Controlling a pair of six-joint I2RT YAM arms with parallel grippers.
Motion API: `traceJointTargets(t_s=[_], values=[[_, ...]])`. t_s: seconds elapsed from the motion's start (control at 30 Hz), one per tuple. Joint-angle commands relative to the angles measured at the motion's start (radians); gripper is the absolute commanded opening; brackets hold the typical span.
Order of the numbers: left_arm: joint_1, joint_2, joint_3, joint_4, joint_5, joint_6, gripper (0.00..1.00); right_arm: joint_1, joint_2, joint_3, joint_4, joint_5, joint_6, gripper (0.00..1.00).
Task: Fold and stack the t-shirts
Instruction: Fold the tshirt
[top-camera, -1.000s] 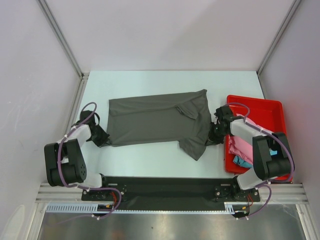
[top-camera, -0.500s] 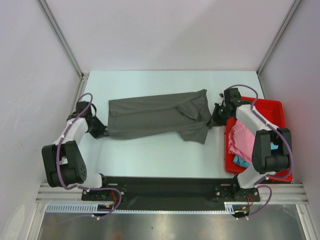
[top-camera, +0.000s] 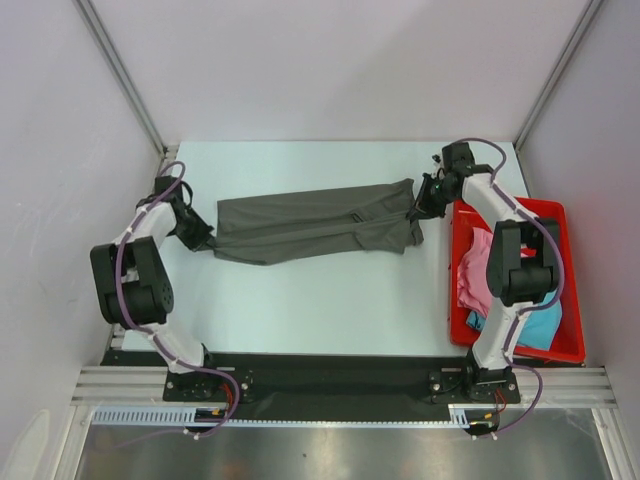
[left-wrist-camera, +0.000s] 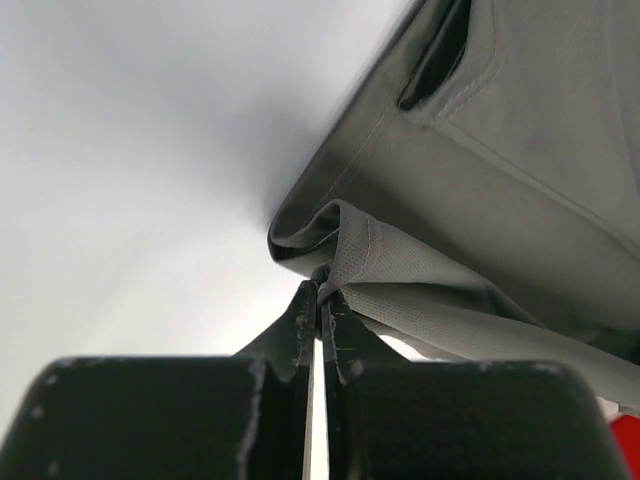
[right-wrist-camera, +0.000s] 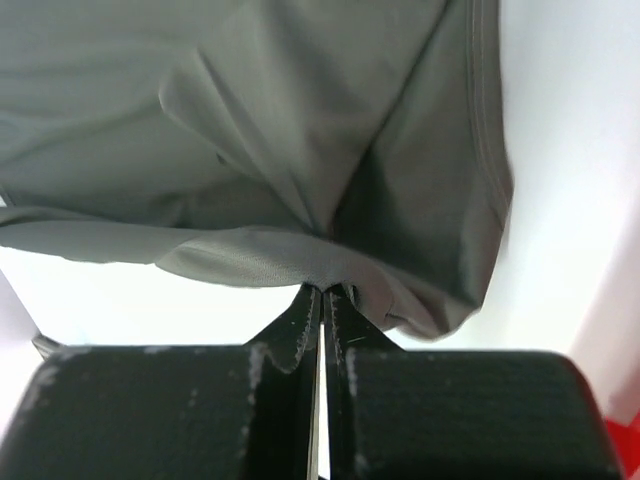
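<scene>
A dark charcoal-grey t-shirt (top-camera: 310, 228) lies stretched left to right across the middle of the white table, folded lengthwise into a narrow band. My left gripper (top-camera: 203, 240) is shut on its left edge, the cloth (left-wrist-camera: 420, 290) pinched at the fingertips (left-wrist-camera: 318, 300). Over on the other side my right gripper (top-camera: 415, 212) is shut on the right edge, with grey fabric (right-wrist-camera: 260, 255) bunched at its tips (right-wrist-camera: 325, 292). A pink t-shirt (top-camera: 478, 268) and a turquoise-blue one (top-camera: 540, 325) lie in the tray.
A red rectangular tray (top-camera: 540, 225) stands at the right side of the table, right beside the right arm. Grey walls with metal posts (top-camera: 140, 110) enclose the table on the left, back and right.
Both grippers have carried the near edge of the grey shirt away from me toward the back, folding it over into a narrower band. The hanging sleeve at the lower right has been drawn up toward the back with it.
</scene>
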Motion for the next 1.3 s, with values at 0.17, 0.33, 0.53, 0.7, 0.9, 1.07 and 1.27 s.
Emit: traceJointTargets(t_s=[0.17, 0.33, 0.53, 0.7, 0.9, 1.07, 1.27], values=[[0.006, 0.132, 0.161, -0.009, 0.051, 0.016, 0.08, -0.017, 0.112, 0.154, -0.05, -0.009, -0.017, 0.0], [0.006, 0.188, 0.224, -0.012, 0.053, 0.018, 0.19, -0.019, 0.164, 0.208, -0.067, -0.008, -0.02, 0.0], [0.005, 0.242, 0.281, -0.029, 0.054, 0.021, 0.22, -0.023, 0.219, 0.271, -0.087, -0.002, -0.021, 0.0], [-0.001, 0.252, 0.307, -0.023, 0.051, 0.018, 0.23, -0.025, 0.242, 0.289, -0.08, -0.006, -0.017, 0.0], [-0.004, 0.253, 0.325, -0.039, 0.036, 0.027, 0.42, -0.028, 0.257, 0.3, -0.087, -0.003, -0.02, 0.0], [-0.021, 0.109, 0.174, 0.037, 0.028, 0.045, 0.56, -0.027, 0.244, 0.288, -0.097, -0.006, -0.021, 0.0], [-0.046, 0.066, 0.077, 0.109, 0.077, 0.111, 0.41, -0.027, 0.213, 0.245, -0.078, -0.017, -0.018, 0.01]])
